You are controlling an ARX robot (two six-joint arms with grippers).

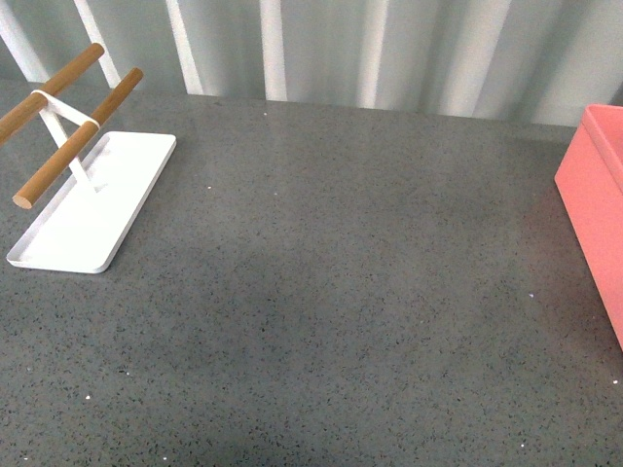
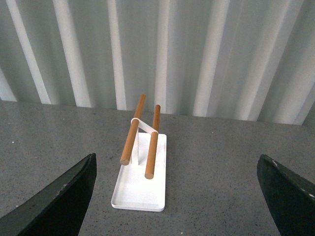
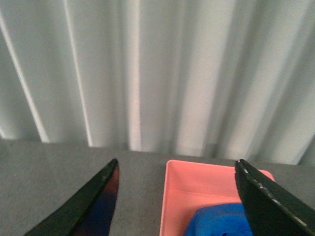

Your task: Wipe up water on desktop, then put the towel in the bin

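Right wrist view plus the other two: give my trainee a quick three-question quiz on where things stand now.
1. True or false: the towel lies inside the bin.
2. What stands on the white tray? A) a cup B) a rack of wooden rods C) a sponge
3. Fill in: both grippers, left and right, have their fingers ____.

Key: 1 true; 2 B; 3 open.

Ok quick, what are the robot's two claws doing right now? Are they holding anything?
Left gripper: open, holding nothing, facing the white tray.
Right gripper: open, holding nothing; the towel lies in the bin in front of it.
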